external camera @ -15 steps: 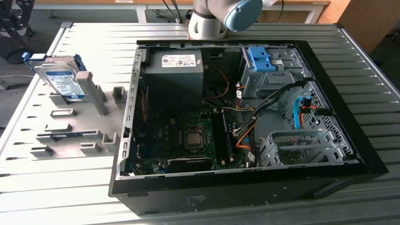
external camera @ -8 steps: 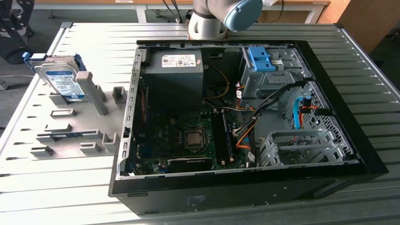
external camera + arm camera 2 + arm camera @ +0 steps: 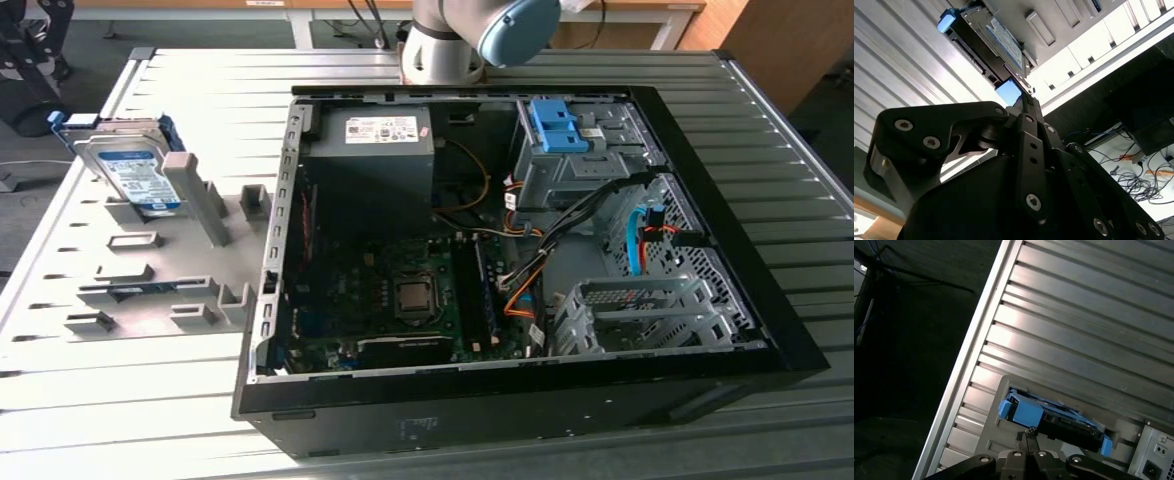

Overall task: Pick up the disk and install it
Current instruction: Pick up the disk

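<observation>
**Closed pincer aimed at the disk in its rack**

Plainly, the relation that matters is how the pincer point(image 3: 1025, 434) lines up with the disk point(image 3: 1021, 410). In both wrist views the fingertips point straight at the drive, which lies just beyond them and apart from them. The fingers are drawn together to a narrow tip and hold nothing. In the second wrist view the pincer point(image 3: 1026, 97) ends short of the disk point(image 3: 996, 37), with bare metal between them.

In the exterior view the disk point(image 3: 127, 170) stands on edge in a grey slotted rack point(image 3: 160, 270) at the far part of the exterior view's left. It leans slightly, and its labelled face is turned toward the exterior camera. In the first wrist view its thin edge, with the blue carrier frame, faces the pincer. That edge appears to run crosswise to the line of the fingers, so I judge the flat faces to be the sides a grasp would close on.

The slatted metal bench point(image 3: 200, 70) carries both rack and case. The rack's upright posts stand close beside the disk, so there is little room at its sides. The case lies open on its side at the middle of the bench, with a drive cage point(image 3: 567, 125) at its far right corner. The arm point(image 3: 454, 40) rises at the far edge of the bench.
</observation>
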Robot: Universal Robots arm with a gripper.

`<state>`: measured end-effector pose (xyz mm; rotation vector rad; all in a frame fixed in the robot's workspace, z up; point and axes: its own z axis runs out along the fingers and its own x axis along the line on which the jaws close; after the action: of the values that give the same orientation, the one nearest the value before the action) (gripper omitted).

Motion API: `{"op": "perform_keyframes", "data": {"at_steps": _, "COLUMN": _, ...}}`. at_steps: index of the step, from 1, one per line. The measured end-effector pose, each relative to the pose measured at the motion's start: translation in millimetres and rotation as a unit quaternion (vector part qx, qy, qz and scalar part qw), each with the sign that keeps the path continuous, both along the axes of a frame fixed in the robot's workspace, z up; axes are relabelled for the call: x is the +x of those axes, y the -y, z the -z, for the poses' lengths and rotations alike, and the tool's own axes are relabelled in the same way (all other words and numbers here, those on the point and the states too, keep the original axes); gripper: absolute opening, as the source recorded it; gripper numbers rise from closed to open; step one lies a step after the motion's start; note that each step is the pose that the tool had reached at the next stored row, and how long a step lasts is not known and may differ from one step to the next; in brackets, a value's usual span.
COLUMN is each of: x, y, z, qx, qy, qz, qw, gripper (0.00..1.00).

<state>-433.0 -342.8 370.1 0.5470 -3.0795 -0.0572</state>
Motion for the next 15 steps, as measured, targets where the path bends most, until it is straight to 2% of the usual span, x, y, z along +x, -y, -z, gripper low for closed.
{"op": "perform_keyframes", "data": {"at_steps": 8, "x": 0.0, "y": 0.0, "z": 0.0, "qx": 0.0000, "qy": 0.0000, "qz": -0.040, "qw": 0.9992, "gripper": 0.11}}
{"op": "perform_keyframes", "data": {"at_steps": 15, "x": 0.0, "y": 0.0, "z": 0.0, "qx": 0.0000, "qy": 0.0000, "qz": -0.077, "qw": 0.9970, "gripper": 0.11}}
